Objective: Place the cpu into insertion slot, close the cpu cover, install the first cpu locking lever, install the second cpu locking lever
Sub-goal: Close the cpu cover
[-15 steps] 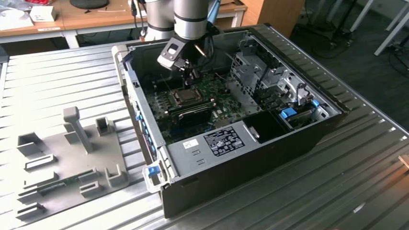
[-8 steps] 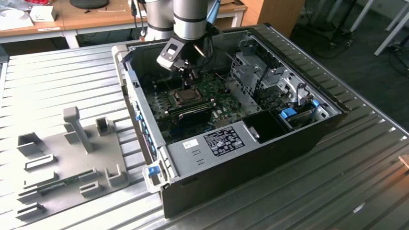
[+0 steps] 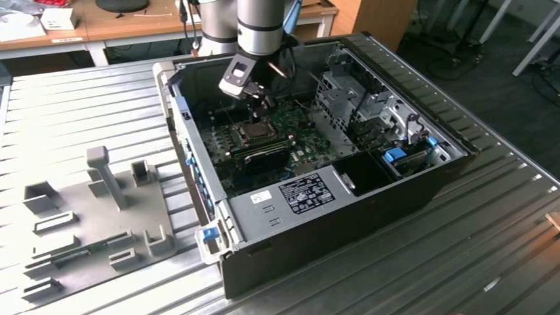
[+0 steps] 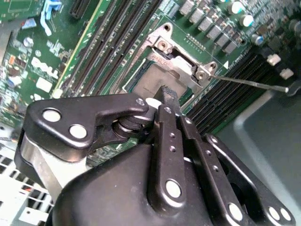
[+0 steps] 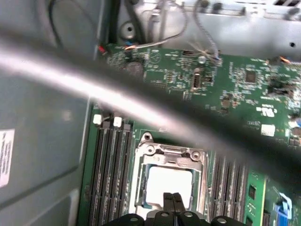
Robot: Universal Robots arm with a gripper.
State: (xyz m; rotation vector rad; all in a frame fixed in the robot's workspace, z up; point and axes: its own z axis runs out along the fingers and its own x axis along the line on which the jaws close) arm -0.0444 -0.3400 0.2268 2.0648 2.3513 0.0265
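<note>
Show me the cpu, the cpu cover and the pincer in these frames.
cpu [image 5: 167,181]: first wrist view, on its bare silver top.
cpu cover [image 5: 171,153]: first wrist view, on one bar of its metal frame.
pincer [image 5: 172,197]: first wrist view, midway between its fingertips.

A ribbed metal table [image 3: 70,111] spans the foreground; wooden desks [image 3: 140,26] (cluttered) stand behind, dark floor [image 3: 477,62] beyond.

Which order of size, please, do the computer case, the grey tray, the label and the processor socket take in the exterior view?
1. computer case
2. grey tray
3. label and processor socket: these look about alike, so I leave them unranked.
</note>
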